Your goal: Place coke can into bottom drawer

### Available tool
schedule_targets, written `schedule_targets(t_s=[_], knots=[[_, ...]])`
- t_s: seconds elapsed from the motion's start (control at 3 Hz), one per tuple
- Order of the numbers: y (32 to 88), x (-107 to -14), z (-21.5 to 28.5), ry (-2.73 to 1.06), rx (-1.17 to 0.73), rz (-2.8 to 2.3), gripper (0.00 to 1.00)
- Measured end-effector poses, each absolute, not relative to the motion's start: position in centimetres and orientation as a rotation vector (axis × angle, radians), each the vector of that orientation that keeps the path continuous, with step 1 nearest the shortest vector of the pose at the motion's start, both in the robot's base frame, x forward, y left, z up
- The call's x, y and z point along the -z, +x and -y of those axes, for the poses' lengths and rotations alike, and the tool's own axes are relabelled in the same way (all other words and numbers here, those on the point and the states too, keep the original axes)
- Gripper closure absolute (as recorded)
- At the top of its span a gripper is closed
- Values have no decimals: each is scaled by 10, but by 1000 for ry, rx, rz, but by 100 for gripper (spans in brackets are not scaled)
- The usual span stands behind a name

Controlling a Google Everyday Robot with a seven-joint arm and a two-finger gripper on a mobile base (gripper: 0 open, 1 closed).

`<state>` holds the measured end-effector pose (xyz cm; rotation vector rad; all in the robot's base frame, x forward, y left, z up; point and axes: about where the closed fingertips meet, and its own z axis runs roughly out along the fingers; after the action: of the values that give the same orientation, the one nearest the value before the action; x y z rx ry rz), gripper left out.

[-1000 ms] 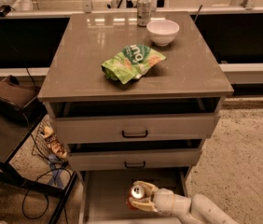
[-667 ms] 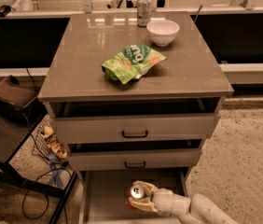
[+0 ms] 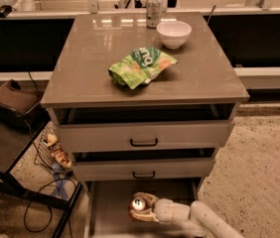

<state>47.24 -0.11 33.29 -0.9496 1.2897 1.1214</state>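
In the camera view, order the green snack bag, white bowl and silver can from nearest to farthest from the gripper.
The gripper holds the coke can low over the bottom drawer.
1. Green snack bag, middle of the cabinet top.
2. White bowl, back right.
3. Silver can, back edge, left of the bowl.

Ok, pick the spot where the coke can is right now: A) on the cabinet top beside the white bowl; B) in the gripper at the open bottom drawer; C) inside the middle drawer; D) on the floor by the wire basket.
B: the coke can sits in the grasp of the gripper at the pulled-out bottom drawer; the one beside the white bowl is a silver-grey can.
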Motion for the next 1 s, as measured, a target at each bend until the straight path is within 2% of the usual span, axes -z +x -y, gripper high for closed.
schedule_targets(t_s=[1.0], knots=[[485,-243,-43,-1167,-1121,-1285,100]])
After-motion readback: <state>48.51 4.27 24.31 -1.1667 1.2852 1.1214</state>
